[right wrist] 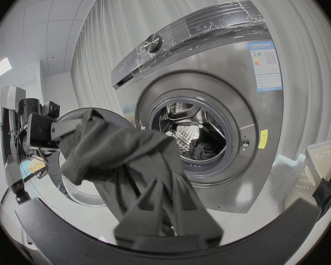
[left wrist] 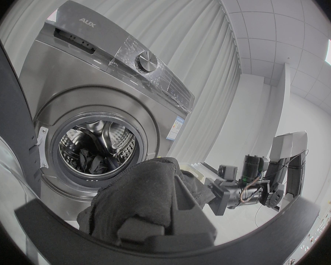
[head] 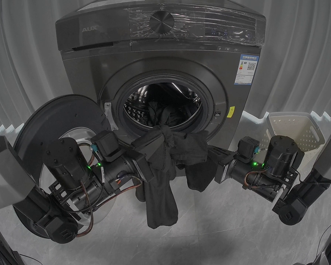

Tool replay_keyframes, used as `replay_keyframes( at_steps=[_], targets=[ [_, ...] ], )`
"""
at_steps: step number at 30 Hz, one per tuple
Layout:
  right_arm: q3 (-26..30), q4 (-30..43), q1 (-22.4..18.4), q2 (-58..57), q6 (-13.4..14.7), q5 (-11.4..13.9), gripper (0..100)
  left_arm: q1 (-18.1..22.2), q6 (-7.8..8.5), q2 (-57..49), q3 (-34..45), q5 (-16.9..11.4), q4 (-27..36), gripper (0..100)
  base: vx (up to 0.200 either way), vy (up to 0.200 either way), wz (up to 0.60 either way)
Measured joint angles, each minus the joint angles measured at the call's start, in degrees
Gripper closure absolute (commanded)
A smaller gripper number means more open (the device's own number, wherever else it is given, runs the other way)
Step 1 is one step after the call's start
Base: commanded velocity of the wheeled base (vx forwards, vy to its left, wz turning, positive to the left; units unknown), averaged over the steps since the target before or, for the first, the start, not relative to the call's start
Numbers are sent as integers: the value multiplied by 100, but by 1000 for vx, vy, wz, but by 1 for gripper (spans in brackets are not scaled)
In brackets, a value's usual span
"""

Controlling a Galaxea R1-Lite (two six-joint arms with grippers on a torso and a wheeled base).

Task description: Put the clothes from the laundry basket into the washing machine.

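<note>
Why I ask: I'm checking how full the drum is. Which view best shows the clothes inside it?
Right wrist view: it looks into the drum, dark clothes heaped at the bottom. The left wrist view shows the heap more obliquely. In the head view the held garment covers the opening's lower edge.

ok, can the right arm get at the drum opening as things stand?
Probably yes: the door hangs open on the left, leaving the drum opening free. But right gripper and left gripper both grip the dark garment.
</note>
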Motion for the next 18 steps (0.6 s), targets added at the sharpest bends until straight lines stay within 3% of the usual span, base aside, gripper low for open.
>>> replay_keyframes(
  at_steps=[18],
  targets=[
    [-123,-9,266,599,-66,145,0,-80,2,-74,-69,-24,0,100,0,0,0]
  ],
)
